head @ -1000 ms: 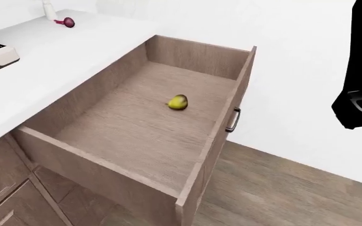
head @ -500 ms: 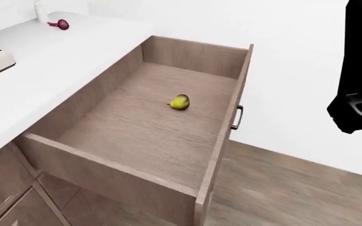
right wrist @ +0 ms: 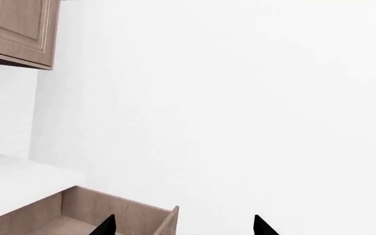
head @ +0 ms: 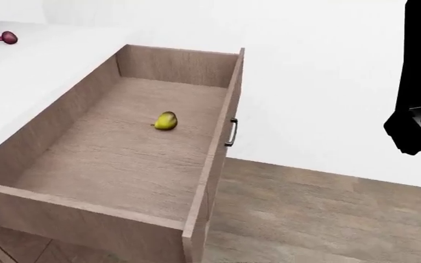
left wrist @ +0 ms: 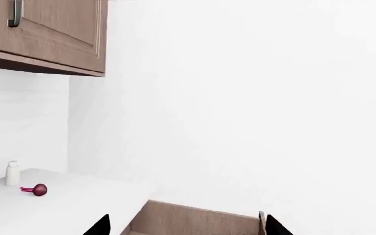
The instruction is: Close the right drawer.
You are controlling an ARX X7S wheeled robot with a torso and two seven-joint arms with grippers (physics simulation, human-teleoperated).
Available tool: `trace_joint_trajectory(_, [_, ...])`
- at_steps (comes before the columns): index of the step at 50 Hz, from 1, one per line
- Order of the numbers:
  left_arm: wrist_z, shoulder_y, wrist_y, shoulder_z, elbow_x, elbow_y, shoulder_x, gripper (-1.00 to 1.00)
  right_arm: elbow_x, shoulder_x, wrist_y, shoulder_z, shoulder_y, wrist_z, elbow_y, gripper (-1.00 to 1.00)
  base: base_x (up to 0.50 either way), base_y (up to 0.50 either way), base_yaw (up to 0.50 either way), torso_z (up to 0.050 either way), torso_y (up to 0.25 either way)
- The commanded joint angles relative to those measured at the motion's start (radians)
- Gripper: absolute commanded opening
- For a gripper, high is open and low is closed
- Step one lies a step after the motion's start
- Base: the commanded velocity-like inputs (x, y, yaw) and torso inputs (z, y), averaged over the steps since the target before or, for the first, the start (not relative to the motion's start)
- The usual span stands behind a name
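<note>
Over past the left pincer (left wrist: 183, 230), way off to its side, a small white bottle (left wrist: 12, 173) is standing upright on the white countertop (left wrist: 77, 205), with a dark red onion (left wrist: 38, 189) lying just beside it. A wood wall cabinet (left wrist: 51, 32) is hanging above that corner. Only the two black fingertips (left wrist: 100, 226) of this pincer are poking into its wrist view, and they're sitting well apart with a wide gap, so it's spread open and holding nothing. The far end of the right drawer (head: 123, 159) is showing right between those tips, a bit beyond them.

The drawer itself is sitting pulled way out from under the countertop, its front panel and small dark bar handle (head: 231, 132) facing the wood floor (head: 328, 219). Nothing is touching it. Inside it there's just one thing: a yellow-green pear (head: 166, 120) lying on the drawer floor, roughly in the middle and a little toward the handle side, clear of all four walls.

The right pincer (right wrist: 183, 229) is looking the same way from its wrist camera: two black tips far apart, open and empty, with the drawer's front corner showing just inside the nearer tip. In the head view the black right arm (head: 419, 82) is hanging well off to the drawer's handle side, not near the handle.
</note>
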Motion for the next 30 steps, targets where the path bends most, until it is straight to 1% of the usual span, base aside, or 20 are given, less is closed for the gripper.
trace_joint_trajectory(1, [0.001, -0.005, 0.005, 0.006, 0.0, 0.001, -0.004, 1.0, 0.002, 0.005, -0.001, -0.003, 0.008, -0.004, 0.002, 1.0, 0.0, 0.0, -0.5, 0.0, 0.0])
trace_joint_trajectory(8, [0.004, -0.004, 0.009, 0.006, -0.001, 0.004, -0.008, 1.0, -0.009, 0.002, 0.021, -0.027, 0.018, 0.024, 0.006, 1.0, 0.0, 0.01, -0.47, 0.0, 0.0])
trace_joint_trajectory(9, [0.004, -0.004, 0.009, 0.007, -0.001, 0.004, -0.009, 1.0, -0.018, 0.001, 0.029, -0.03, 0.021, 0.027, 0.007, 1.0, -0.11, 0.02, 0.0, 0.0, 0.0])
trace_joint_trajectory(10, [0.005, -0.002, 0.01, 0.006, -0.001, 0.005, -0.009, 1.0, -0.007, -0.01, 0.075, -0.06, 0.044, 0.054, 0.023, 1.0, 0.0, 0.0, 0.0, 0.0, 0.0])
trace_joint_trajectory(12, [0.007, -0.001, 0.01, 0.006, 0.001, 0.004, -0.01, 1.0, -0.034, 0.005, 0.02, -0.026, 0.02, 0.032, 0.011, 1.0, 0.0, 0.0, 0.0, 0.0, 0.0])
trace_joint_trajectory(14, [0.009, -0.001, 0.01, 0.006, 0.003, 0.004, -0.01, 1.0, -0.017, -0.008, 0.079, -0.046, 0.061, 0.042, 0.022, 1.0, 0.0, 0.0, 0.0, 0.0, 0.0])
trace_joint_trajectory(15, [0.009, -0.001, 0.011, 0.007, 0.003, 0.004, -0.01, 1.0, -0.02, -0.005, 0.074, -0.044, 0.061, 0.045, 0.021, 1.0, 0.17, 0.03, 0.0, 0.0, 0.0])
trace_joint_trajectory(30, [0.008, -0.007, 0.017, 0.016, 0.0, 0.008, -0.015, 1.0, -0.012, -0.006, 0.07, -0.05, 0.07, 0.038, 0.022, 1.0, 0.49, 0.08, 0.0, 0.0, 0.0])
